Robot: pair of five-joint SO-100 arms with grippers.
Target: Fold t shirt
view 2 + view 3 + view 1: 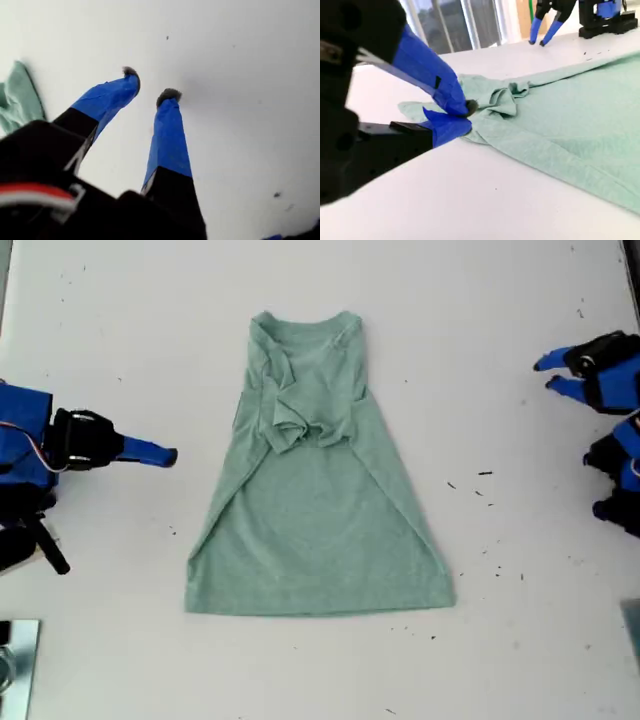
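T-shirt (318, 530) lies flat mid-bench (520, 660), collar at 12 o'clock in the exterior view, sleeves tucked inward. First pincer (150, 84) is apart at 2 o'clock, second pincer (466, 115) together at 9, both off the cloth. Likely next: pinch both hem corners evenly and lift low.

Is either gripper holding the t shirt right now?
No. In the exterior view the t shirt lies flat on the table, with my second gripper and my first gripper both clear of it.
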